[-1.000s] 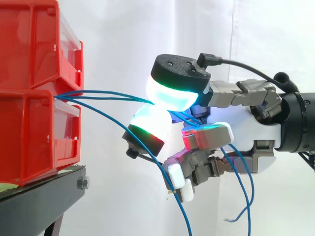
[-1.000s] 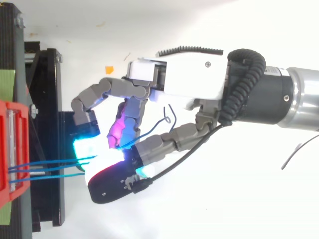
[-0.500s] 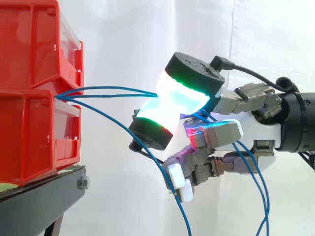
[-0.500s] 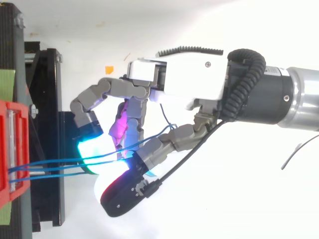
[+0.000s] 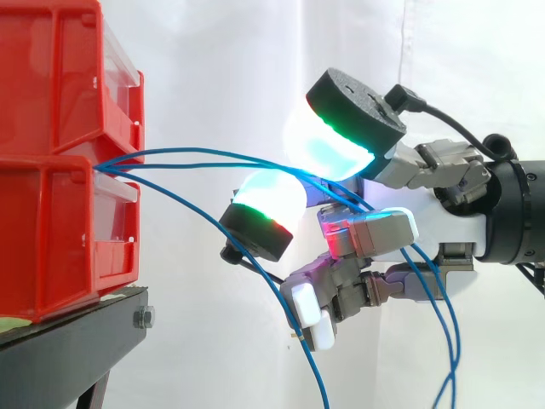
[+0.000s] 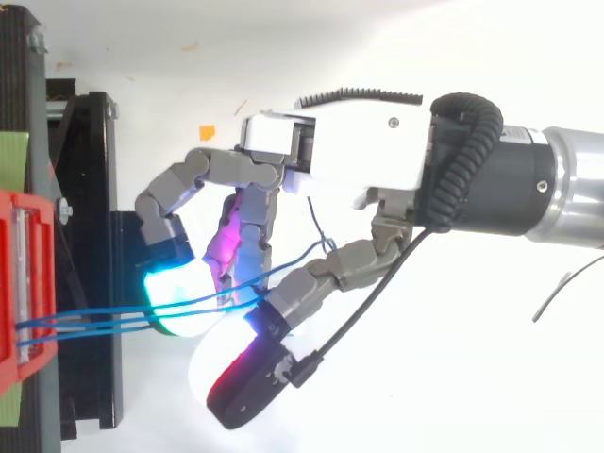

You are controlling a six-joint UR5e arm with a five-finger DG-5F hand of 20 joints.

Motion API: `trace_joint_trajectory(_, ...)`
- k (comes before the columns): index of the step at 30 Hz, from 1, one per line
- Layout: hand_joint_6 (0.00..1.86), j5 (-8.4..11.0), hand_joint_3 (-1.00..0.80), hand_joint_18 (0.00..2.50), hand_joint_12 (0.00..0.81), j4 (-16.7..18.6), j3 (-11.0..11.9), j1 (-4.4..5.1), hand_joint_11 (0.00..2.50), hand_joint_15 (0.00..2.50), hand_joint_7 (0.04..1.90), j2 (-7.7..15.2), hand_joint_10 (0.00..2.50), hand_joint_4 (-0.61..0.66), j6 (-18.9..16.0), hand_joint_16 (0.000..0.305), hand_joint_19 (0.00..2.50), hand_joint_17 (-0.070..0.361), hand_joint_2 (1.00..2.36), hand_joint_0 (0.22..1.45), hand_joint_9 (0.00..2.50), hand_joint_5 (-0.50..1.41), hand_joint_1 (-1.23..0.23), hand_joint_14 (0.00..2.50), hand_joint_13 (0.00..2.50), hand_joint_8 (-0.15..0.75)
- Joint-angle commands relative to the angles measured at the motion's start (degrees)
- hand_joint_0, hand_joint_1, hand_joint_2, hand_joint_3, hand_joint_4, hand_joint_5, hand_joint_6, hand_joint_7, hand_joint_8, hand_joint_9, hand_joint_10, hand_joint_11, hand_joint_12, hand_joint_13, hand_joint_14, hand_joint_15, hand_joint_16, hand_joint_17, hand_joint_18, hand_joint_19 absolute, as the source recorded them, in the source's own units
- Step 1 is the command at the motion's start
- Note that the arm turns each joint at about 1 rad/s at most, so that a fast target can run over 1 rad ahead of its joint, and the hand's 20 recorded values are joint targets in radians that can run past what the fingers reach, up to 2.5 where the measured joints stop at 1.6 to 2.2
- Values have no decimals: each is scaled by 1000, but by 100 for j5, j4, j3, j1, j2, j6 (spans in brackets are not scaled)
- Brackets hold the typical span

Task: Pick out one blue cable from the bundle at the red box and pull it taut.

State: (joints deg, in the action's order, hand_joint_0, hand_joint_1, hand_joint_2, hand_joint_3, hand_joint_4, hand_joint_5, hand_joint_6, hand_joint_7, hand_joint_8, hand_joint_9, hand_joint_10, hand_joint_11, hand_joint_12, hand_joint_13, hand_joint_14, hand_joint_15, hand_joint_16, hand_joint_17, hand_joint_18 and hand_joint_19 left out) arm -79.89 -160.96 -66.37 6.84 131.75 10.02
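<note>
Blue cables [image 5: 196, 154]: in the side view they leave the seam between the stacked red boxes [image 5: 51, 170], reach the hand [image 5: 443, 217], then droop below it.
Room: open gap between the box fronts and the nearest pad; black stand [image 5: 77, 341] below.
Fingers [image 5: 341, 158]: curled around the cables; the two large pads stand apart with the cables between them.
Top view: the cables cross the cyan pad [image 6: 179, 302].

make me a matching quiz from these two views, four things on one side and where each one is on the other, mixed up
1 red bins
2 blue cables
3 black stand
4 hand

a under the bins
b stacked at the side view's left edge
c comes in from the right
d run from the bins to the hand

Pairs: 1-b, 2-d, 3-a, 4-c
</note>
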Motion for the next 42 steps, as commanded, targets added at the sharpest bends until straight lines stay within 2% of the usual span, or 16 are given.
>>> trace_joint_trajectory(1,881,0,-500,887,363,-14,1,-8,996,507,1102,-1,31,90,-9,57,633,128,1000,446,1502,-117,-810,21,1086,278)
trace_joint_trajectory(8,853,-35,-500,853,348,-14,1,-16,962,512,1094,-1,32,75,-26,53,671,119,1000,503,1476,-114,-678,21,1070,260)
trace_joint_trajectory(11,848,-35,-500,844,343,-23,1,-25,973,510,1075,-1,32,67,-26,52,678,117,1000,520,1472,-112,-663,20,1069,252)
trace_joint_trajectory(13,836,-35,-500,823,331,-32,1,-25,979,520,1111,-1,33,61,-26,49,693,111,1000,576,1465,-110,-667,21,1059,241)
trace_joint_trajectory(25,862,-35,-195,818,338,-40,1,-25,1004,534,1197,-1,36,61,0,50,697,112,1020,578,1455,-117,-734,21,1061,259)
trace_joint_trajectory(27,865,-35,-220,811,339,-40,1,-25,997,533,1186,-1,34,77,0,50,691,112,1018,586,1438,-124,-749,21,1059,256)
trace_joint_trajectory(29,866,-35,-332,810,338,-67,1,-34,993,531,1177,-1,33,90,0,50,690,112,1013,591,1438,-127,-772,21,1056,255)
trace_joint_trajectory(31,867,-35,-500,827,339,-67,1,-25,981,520,1139,-1,32,86,0,51,682,115,1000,551,1452,-125,-711,21,1064,256)
trace_joint_trajectory(37,863,-35,-500,849,346,-58,1,-25,964,513,1103,-1,31,91,0,53,667,119,1000,514,1464,-118,-606,20,1078,263)
trace_joint_trajectory(42,851,-35,-500,851,328,-67,1,-25,967,518,1123,-1,33,61,-9,48,676,109,1000,582,1493,-111,-586,22,1100,247)
